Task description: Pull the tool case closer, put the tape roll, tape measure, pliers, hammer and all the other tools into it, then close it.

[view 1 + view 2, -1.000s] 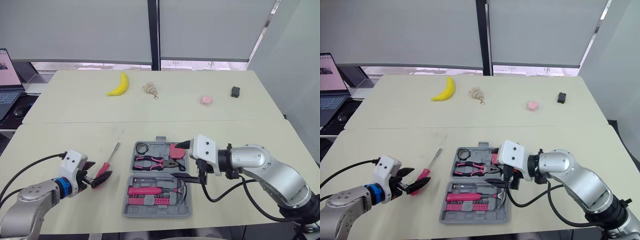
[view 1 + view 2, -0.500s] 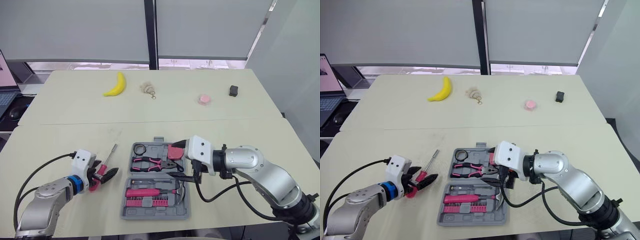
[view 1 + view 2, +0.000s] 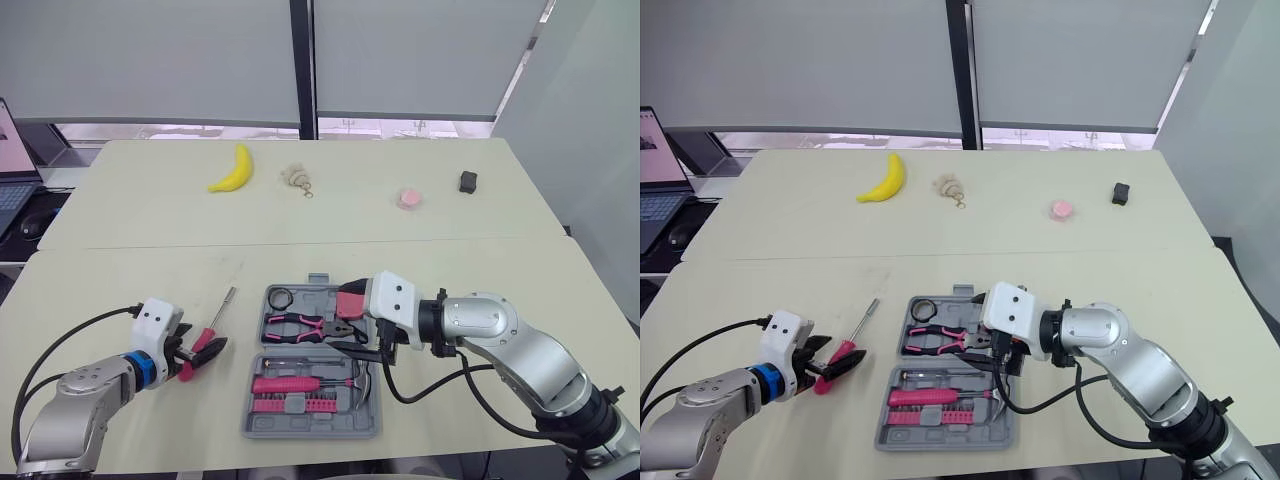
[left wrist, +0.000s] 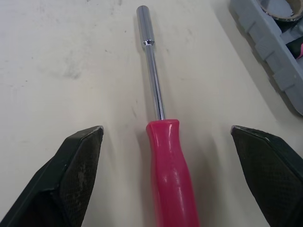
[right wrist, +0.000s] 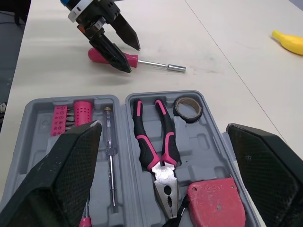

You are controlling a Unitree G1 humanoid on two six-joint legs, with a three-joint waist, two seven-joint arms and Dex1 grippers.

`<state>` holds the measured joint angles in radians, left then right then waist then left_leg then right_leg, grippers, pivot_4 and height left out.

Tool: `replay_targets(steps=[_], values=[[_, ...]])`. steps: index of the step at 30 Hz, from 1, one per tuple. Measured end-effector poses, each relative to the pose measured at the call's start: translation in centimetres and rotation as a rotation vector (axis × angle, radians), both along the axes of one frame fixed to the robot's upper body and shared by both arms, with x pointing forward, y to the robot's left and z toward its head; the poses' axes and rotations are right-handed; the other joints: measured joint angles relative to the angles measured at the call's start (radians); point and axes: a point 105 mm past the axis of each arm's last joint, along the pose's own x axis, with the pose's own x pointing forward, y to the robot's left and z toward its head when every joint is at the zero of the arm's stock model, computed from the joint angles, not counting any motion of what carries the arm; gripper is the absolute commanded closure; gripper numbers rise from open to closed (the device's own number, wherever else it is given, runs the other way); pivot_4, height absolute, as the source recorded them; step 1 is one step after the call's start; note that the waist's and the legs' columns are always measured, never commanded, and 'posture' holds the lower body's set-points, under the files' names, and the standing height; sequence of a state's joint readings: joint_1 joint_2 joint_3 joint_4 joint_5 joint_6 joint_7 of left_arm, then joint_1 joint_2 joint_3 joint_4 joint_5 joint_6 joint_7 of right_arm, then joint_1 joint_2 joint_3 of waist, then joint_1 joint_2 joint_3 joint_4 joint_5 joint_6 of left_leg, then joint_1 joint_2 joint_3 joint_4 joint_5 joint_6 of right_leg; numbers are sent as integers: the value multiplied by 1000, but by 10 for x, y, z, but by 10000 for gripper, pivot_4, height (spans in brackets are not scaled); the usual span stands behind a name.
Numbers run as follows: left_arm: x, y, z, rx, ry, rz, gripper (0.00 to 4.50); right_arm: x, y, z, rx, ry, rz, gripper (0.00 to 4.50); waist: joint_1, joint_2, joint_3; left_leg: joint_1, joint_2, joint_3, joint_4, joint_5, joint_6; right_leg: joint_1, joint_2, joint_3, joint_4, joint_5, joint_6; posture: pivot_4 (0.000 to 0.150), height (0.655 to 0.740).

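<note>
From the head camera, your left gripper sits low on the tabletop at the handle end of the red screwdriver, which lies loose just left of the open tool case. The tape roll, pliers, tape measure and hammer already lie in their moulded slots. Your right gripper hovers over the middle of the case. Its cable hangs across the lower half, and I judge that it could snag the hammer or get trapped when you fold the case shut. In the left wrist view the fingers are spread wide, with the handle lying between them and touching neither. The handle looks round and smooth, so if one finger meets it before the other, it could roll or swing away across the tabletop instead of being pinched. Close centred on the thick part. A pinch near the butt would probably let the steel shaft droop and catch the case rim as you carry it over. In the right wrist view those fingers are also spread and hold nothing. They hang above the pliers and the tape measure, with a thin screwdriver and a bit holder in the other half. Both grippers work close together here, so bringing the screwdriver in while the right one hangs over the slots risks a collision or knocking seated tools loose.
</note>
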<state>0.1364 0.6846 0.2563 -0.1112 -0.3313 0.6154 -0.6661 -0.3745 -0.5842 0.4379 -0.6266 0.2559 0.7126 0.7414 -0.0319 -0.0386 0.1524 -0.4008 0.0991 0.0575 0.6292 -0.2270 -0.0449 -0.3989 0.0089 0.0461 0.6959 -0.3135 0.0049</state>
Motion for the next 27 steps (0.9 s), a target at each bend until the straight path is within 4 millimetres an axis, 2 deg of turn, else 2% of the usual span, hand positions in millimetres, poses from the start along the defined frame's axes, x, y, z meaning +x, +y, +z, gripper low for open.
replay_targets(steps=[5, 6, 9, 18, 27], values=[[1, 1, -5, 46, 20, -22, 122, 0, 0, 0, 0, 3, 3, 0, 0, 0, 0, 0, 0, 0, 0, 0, 0, 0, 0, 0, 0, 0, 0, 1500, 7400], [0, 1, -6, 49, 25, -21, 1934, 0, 0, 0, -1, 4, 4, 0, 0, 0, 0, 0, 0, 0, 0, 0, 0, 0, 0, 0, 0, 0, 0, 1500, 7400], [4, -2, -7, 58, 19, -33, 8915, 0, 0, -1, -2, 5, 5, 0, 0, 0, 0, 0, 0, 0, 0, 0, 0, 0, 0, 0, 0, 0, 0, 1500, 7400], [7, -2, -10, 94, -8, -62, 37180, -1, -1, -2, -10, 14, 10, 0, 1, 0, 0, 0, 0, 1, 0, 0, 0, 0, 0, 0, 0, 0, 0, 1500, 7400], [2, 4, -8, 76, -32, -101, 37927, -8, -9, -5, -22, 26, -2, 0, -1, 0, 0, 0, 1, 1, 0, 0, 0, -1, 0, 0, 0, 0, 0, 1500, 7400]])
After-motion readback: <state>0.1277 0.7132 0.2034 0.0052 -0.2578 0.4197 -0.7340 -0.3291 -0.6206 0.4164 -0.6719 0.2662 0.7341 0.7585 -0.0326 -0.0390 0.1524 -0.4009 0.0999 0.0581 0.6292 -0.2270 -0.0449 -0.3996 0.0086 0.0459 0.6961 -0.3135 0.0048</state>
